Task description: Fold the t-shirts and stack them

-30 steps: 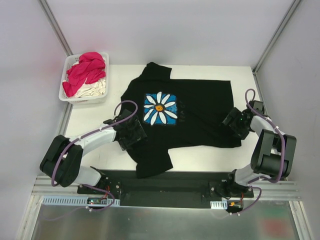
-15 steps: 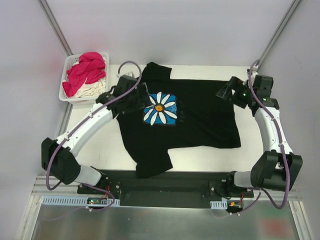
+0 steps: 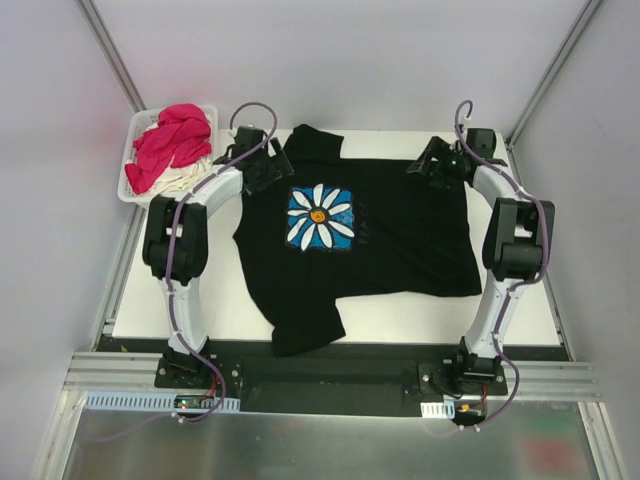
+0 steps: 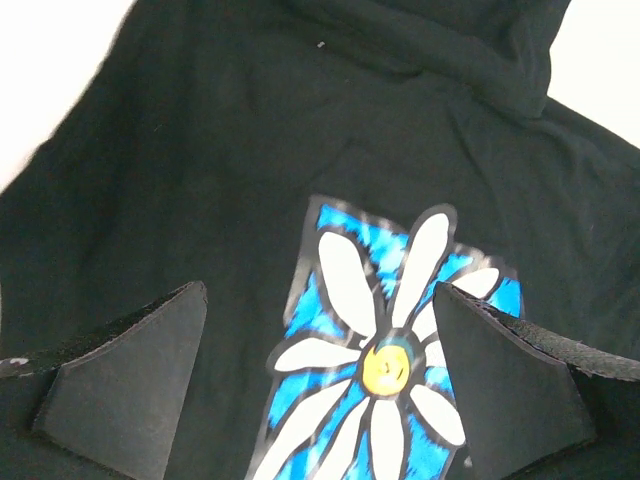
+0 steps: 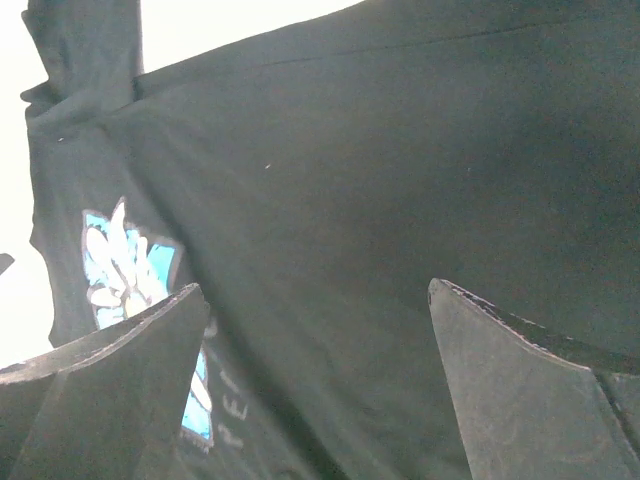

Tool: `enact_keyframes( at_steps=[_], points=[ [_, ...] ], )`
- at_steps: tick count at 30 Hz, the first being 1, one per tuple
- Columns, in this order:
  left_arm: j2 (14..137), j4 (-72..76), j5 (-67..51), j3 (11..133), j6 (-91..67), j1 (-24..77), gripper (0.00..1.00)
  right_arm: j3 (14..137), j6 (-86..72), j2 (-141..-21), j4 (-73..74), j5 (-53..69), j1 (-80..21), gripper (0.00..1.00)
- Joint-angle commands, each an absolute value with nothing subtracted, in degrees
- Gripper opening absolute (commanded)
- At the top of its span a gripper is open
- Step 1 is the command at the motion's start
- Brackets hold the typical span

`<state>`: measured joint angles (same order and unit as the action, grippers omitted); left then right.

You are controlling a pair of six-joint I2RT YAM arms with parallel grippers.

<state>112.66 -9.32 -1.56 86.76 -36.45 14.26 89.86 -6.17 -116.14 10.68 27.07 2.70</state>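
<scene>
Your left fingers [image 4: 130, 385] stand wide apart and hold nothing. They hang low over the black soft-cloth t-shirt [image 4: 220, 170], with its white daisy print on a blue square [image 4: 385, 350] directly ahead of them. Your right fingers [image 5: 520, 390] are spread equally wide and are empty too, over plain black cloth. From the wrist views I cannot tell if either pair touches the cloth.

Seen from above, the left fingers are at the far shoulder, beside the far sleeve, and the right fingers are at the far hem corner. The black t-shirt lies print up and sideways on the white surface [image 3: 210, 300]: collar to your left, hem to your right, one sleeve toward the far edge and the other toward the arm bases. The far sleeve looks a little bunched.

I judge this cloth to be light, limp and not fragile. It will sag between two holds and drag over the surface, so both ends should be lifted together. Good places to pinch are the far shoulder seam and the far hem corner, at the very edge, taking both layers.

The white plastic basket [image 3: 137, 192] stands at the far left corner, near the left arm. It holds a magenta-pink t-shirt [image 3: 170, 140] on top of a cream t-shirt [image 3: 190, 180], both crumpled.
</scene>
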Motion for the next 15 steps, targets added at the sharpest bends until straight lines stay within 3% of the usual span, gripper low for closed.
enact_keyframes(
  at_steps=[1,15],
  points=[
    [118.63,-1.15,-8.78,93.51,-40.33,14.07,0.96,97.37,-9.39,-121.88,8.61,27.77,3.6,0.96],
    [133.41,7.47,-15.55,100.45,-49.83,10.11,0.97,106.16,-16.25,-134.9,7.21,29.27,4.92,0.96]
  ],
)
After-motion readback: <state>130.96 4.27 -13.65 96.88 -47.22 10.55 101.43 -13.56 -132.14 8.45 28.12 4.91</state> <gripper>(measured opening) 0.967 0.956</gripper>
